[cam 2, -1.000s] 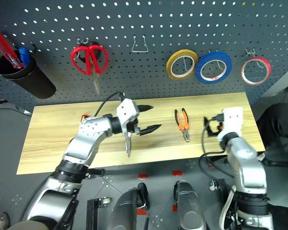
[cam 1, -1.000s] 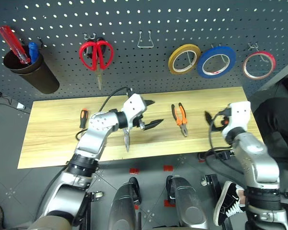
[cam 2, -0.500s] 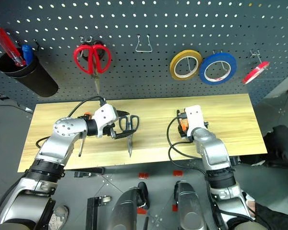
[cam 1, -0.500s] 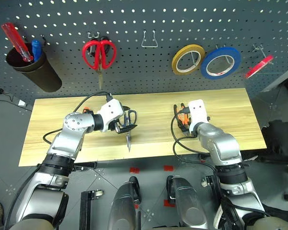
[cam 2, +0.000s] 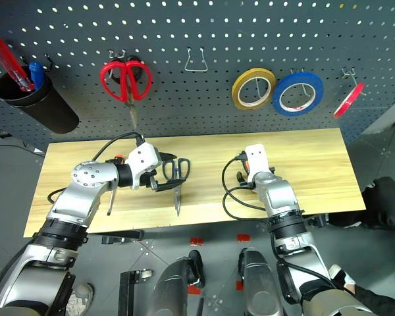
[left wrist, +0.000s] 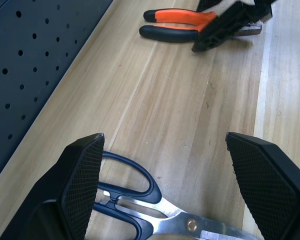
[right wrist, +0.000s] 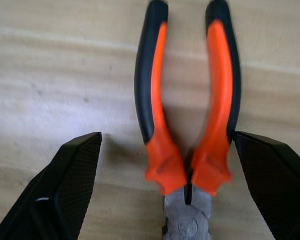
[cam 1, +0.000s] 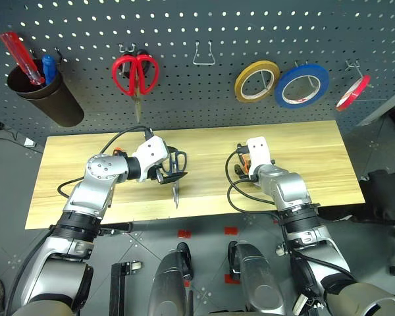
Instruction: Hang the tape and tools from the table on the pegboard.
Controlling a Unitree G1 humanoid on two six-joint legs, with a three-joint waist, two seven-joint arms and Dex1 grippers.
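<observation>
Backing the scene: a dark grey pegboard (cam 1: 184,92), with a light wooden table (cam 1: 85,174) lying lengthwise below it. Hanging at the board's left end: a dark brown cup (cam 1: 43,99), carrying a red-handled screwdriver (cam 1: 20,58) and a blue-handled tool (cam 1: 47,68), both standing tilted out of its mouth. Hanging further along the board: red-handled scissors (cam 1: 135,76), an empty wire hook (cam 1: 203,55), a yellow roll (cam 1: 255,80), a wider blue roll (cam 1: 301,85), and at the far right the thin red tape (cam 1: 353,93), sitting edge-on on its hook. Lying flat on the table: dark-handled scissors (cam 1: 176,176), blades pointing toward the near edge. Hovering right at those handles: the left gripper (left wrist: 165,185), fingers spread wide apart, gripping nothing. Lying mid-table: the orange-and-black pliers (right wrist: 187,125), handles slightly parted. Straddling the pliers: the right gripper (right wrist: 170,195), fingers fully apart, one on each side of the handles, not touching them. Peeking out behind the left arm: the black-and-orange screwdriver (cam 2: 116,158).
</observation>
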